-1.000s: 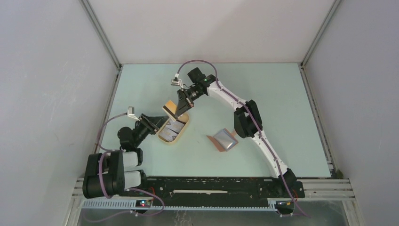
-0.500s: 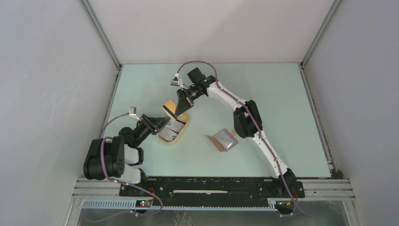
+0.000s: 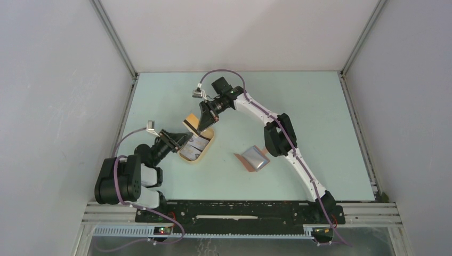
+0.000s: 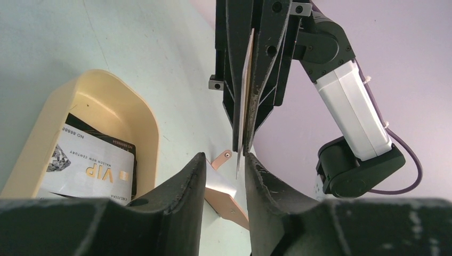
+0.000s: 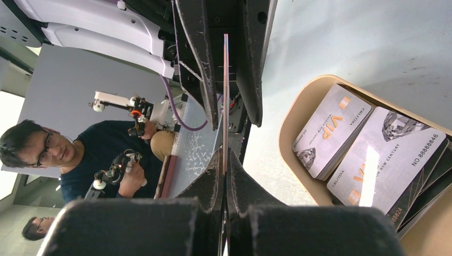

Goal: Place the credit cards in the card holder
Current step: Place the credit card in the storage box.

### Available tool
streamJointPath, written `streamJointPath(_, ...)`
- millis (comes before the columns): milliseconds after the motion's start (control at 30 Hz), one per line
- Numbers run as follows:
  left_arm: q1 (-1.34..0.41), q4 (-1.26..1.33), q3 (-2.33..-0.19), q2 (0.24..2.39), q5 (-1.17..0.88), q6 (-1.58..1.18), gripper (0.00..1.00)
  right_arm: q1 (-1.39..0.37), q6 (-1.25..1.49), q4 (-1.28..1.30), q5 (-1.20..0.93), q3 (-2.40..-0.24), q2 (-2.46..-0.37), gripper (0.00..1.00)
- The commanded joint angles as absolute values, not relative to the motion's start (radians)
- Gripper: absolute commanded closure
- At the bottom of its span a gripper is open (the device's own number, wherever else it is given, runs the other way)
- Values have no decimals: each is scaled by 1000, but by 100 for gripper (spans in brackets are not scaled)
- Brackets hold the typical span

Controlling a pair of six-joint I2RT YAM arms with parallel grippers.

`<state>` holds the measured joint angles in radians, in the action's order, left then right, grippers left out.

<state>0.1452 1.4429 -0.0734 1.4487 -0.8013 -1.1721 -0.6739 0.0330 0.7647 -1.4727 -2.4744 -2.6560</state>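
My right gripper (image 3: 205, 114) is shut on an orange-yellow credit card (image 3: 192, 122) and holds it above the tray's far end. That card shows edge-on (image 5: 225, 96) in the right wrist view. In the left wrist view its lower edge (image 4: 238, 162) hangs between the fingers of my left gripper (image 4: 224, 160). Those fingers stand apart, and the card is close to the right one without being clamped. More credit cards (image 4: 88, 168) (image 5: 373, 149) lie in the tray. The reddish-brown card holder (image 3: 253, 159) lies open on the table, also visible beyond the left fingers (image 4: 229, 192).
The pale tan oval tray (image 3: 209, 140) (image 4: 144, 106) (image 5: 290, 122) sits left of centre, just under both grippers. Grey enclosure walls (image 3: 64, 80) ring the pale green table (image 3: 309, 101). The right arm's elbow (image 3: 277, 136) hangs over the table beside the card holder.
The left arm's elbow shifted and its gripper edged slightly toward the held card, with its fingers narrowing around the card's edge. The right arm and its card stayed still.
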Motion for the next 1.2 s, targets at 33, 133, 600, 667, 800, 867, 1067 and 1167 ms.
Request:
streamJointPath(33,153,1516,-88,1407,-834,-1170,62,-678,55,743,-1506,-2476,-2622,100)
streamJointPath(133,154,1517,-98,1419,-839,-1173,63,-681,58,742,-1506,-2474,-2622,100)
streamJointPath(600,152,1517,-128,1475,-857,-1172,73,-686,86,713,-1524,-2463,-2620,100)
streamJointPath(667,153,1518,-133,1481,-861,-1172,73,-687,89,709,-1525,-2462,-2621,100)
streamJointPath(800,148,1517,-140,1486,-868,-1171,73,-689,93,705,-1528,-2459,-2620,100)
streamJointPath(867,148,1517,-141,1495,-868,-1173,74,-689,99,702,-1530,-2458,-2619,100)
streamJointPath(1067,148,1517,-144,1509,-864,-1177,78,-689,112,688,-1544,-2453,-2613,100)
streamJointPath(1167,148,1517,-142,1509,-861,-1175,79,-689,116,684,-1549,-2451,-2611,100)
